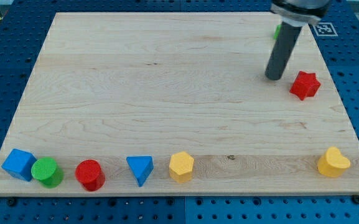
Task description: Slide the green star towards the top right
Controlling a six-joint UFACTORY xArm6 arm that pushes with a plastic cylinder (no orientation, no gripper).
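The green star [277, 31] shows only as a small green sliver near the view's top right, mostly hidden behind my dark rod. My tip [274, 77] rests on the wooden board [167, 81] below the green star and just left of the red star [305, 85]. The tip stands apart from the red star.
Along the view's bottom edge sit a blue cube [18, 164], a green cylinder [47, 172], a red cylinder [90, 175], a blue triangle [140, 168], a yellow hexagon [181, 166] and, at the bottom right, a yellow heart [333, 162].
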